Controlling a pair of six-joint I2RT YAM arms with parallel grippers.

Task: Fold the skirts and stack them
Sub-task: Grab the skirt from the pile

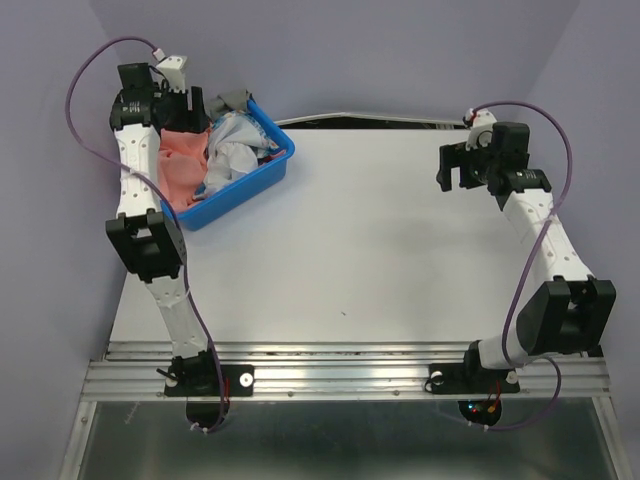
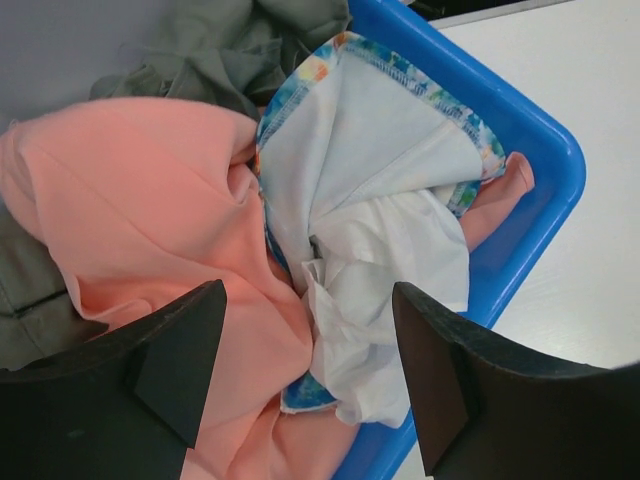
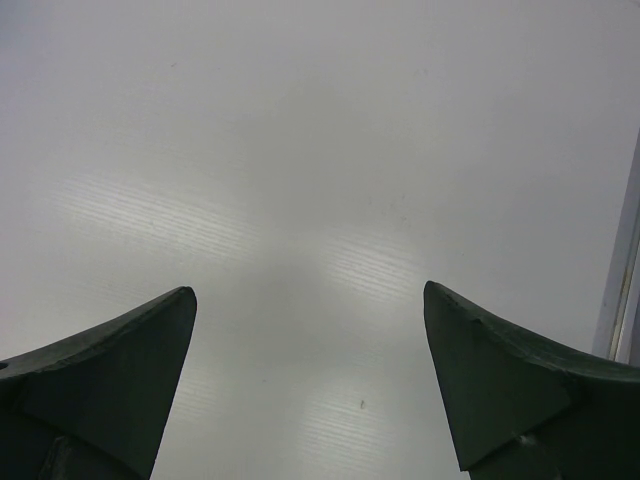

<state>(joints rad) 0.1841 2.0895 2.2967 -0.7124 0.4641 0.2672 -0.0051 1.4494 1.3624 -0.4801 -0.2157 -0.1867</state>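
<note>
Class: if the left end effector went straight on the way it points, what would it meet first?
Probably the pink skirt or the flowered skirt beside it, heaped in the basket; depth is unclear.

The white tabletop (image 1: pixel 400 230) carries a blue plastic basket (image 1: pixel 262 178) at its far left corner, turned askew to the edges with one corner pointing toward the middle, while a tiny dark speck (image 1: pixel 343 313) sits near the middle of the near edge, where a ribbed metal rail (image 1: pixel 350 366) runs along.

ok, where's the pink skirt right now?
In the top view, far left: the pink skirt lies crumpled in the blue basket, beside the flowered skirt, under the left gripper.
</note>
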